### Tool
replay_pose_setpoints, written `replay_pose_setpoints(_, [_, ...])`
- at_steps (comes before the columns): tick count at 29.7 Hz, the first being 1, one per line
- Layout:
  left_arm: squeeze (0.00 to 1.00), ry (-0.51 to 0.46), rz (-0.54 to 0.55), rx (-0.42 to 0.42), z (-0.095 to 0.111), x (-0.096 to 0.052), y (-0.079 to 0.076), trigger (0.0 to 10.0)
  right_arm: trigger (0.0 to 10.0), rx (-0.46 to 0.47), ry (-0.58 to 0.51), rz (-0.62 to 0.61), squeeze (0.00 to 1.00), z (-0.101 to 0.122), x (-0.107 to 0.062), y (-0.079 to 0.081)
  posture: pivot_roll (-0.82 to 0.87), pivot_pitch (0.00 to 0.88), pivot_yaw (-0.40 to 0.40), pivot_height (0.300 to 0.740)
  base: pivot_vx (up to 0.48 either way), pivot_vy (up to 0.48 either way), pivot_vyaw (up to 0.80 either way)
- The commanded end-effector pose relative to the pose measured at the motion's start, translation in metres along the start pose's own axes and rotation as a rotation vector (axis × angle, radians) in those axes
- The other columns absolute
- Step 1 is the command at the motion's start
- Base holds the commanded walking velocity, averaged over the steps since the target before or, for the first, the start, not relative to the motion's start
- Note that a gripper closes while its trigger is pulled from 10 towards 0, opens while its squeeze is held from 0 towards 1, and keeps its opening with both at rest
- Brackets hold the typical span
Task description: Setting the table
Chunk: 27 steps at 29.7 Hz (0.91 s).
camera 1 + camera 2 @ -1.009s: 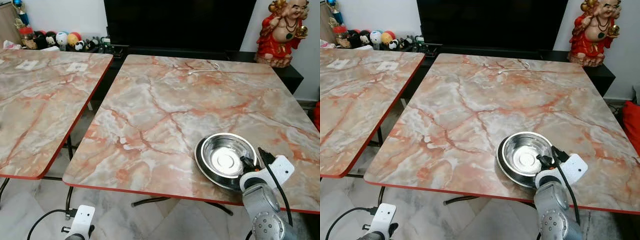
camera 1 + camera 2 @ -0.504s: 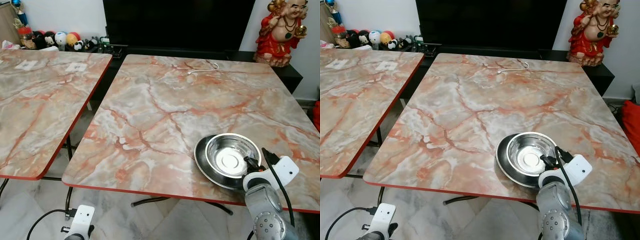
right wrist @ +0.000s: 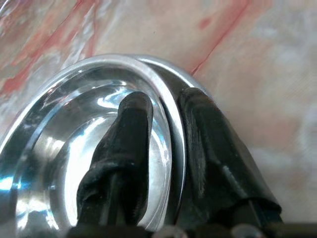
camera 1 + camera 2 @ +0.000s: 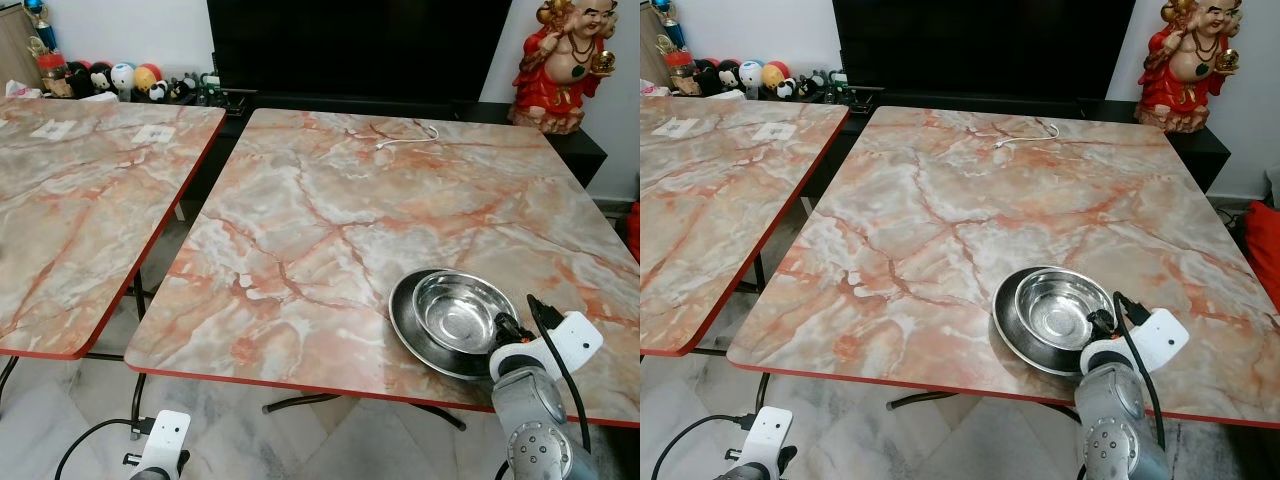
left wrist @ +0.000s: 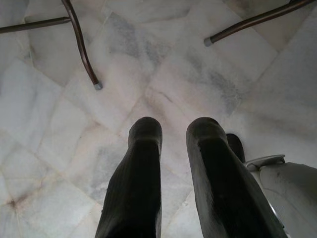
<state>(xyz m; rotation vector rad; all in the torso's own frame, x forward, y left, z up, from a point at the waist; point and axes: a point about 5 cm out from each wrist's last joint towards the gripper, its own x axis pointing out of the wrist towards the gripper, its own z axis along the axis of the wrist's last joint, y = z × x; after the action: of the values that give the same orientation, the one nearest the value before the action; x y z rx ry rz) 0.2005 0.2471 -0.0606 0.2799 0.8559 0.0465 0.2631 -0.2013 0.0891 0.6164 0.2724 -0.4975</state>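
Round shiny steel bowl (image 4: 463,311) sits in a wider steel plate (image 4: 404,320) near the front edge of the orange-veined marble tabletop (image 4: 330,200) — right pincer (image 3: 166,124) open around the bowl's rim. Left pincer (image 5: 171,136) spread slightly, hanging over the pale tiled floor (image 5: 148,64).

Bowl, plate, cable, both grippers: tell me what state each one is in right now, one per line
Steel bowl: upright, sitting in the plate, rim between open fingers.
Steel plate: flat on the near table, near its front edge.
White cable: loose at the table's far edge.
Right gripper: fingers open around the bowl's rim, one inside, one outside.
Left gripper: hanging idle above the floor, holding nothing.
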Motion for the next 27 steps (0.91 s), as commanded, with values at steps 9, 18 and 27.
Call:
replay_pose_setpoints(9, [0.0,0.04,0.0,0.018,-0.011,-0.002,0.004,10.0,10.0,-0.059,-0.033,0.009,0.0,0.002,-0.005,0.004,0.12,0.0,-0.033,0.74,0.0,0.0,0.0])
replay_pose_setpoints(18, [0.0,0.038,-0.004,0.018,-0.009,-0.002,0.0,10.0,10.0,-0.177,-0.1,-0.031,0.0,0.009,-0.011,0.001,0.12,0.0,-0.035,0.74,0.0,0.0,0.0])
replay_pose_setpoints(27, [0.0,0.029,-0.006,0.014,-0.006,-0.001,-0.002,10.0,10.0,-0.205,-0.141,-0.142,0.0,0.014,-0.013,-0.015,0.12,0.0,-0.035,0.74,0.0,0.0,0.0])
